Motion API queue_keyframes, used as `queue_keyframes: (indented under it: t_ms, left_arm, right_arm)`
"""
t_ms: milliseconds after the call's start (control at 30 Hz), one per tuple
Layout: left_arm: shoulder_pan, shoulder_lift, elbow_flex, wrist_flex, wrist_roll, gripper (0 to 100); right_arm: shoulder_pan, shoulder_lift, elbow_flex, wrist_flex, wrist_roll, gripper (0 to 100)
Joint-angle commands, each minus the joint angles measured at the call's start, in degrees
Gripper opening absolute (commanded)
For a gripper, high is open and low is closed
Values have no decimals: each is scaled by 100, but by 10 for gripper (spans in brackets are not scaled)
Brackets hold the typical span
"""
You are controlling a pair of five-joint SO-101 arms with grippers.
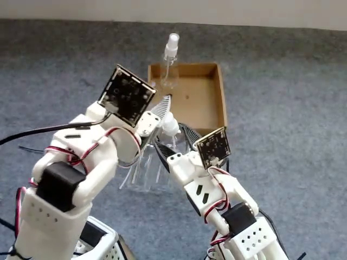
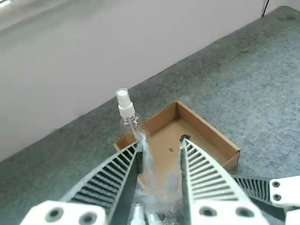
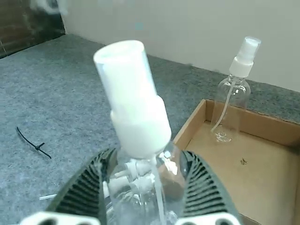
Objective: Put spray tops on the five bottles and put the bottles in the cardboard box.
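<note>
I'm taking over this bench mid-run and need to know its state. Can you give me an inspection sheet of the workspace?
Surface: grey carpet under everything.
Job's things: cardboard box open, with one capped bottle upright in a far corner; a second bottle wearing a spray top; more clear bottles on the carpet between the arms, count unclear.
Clutter: black cable tie on the carpet.
Grippers: right end effector shut on the second bottle's body; left end effector just above that bottle's spray top.
Cables: black cable on the carpet by the left arm; red and black wires on both arms.
Surroundings: pale wall behind the box.
</note>
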Motion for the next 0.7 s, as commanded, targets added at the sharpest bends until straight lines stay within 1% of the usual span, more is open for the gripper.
queue_keyframes:
  t_ms: [0,67,233,333,433,533,667]
  left_arm:
    - [-620,-84,-611,334,-211,123]
    - [-1095,-84,-488,484,-70,122]
    - [-2413,-84,488,220,88,123]
    - [-3055,-84,1437,-114,167,126]
    - [-3389,-84,2668,-818,501,127]
    - [-3486,-75,3785,-1846,879,127]
    - [-3679,-75,4752,-3103,862,127]
  right_arm:
    - [145,-198,-145,-31,53,4]
    - [391,-277,-154,-154,44,4]
    - [1235,-31,-303,-1587,44,4]
    - [1341,673,-532,-2123,44,4]
    - [1253,1798,-936,-2747,26,4]
    - [1218,3108,-1490,-3582,18,4]
    - [1174,4822,-2176,-4787,9,4]
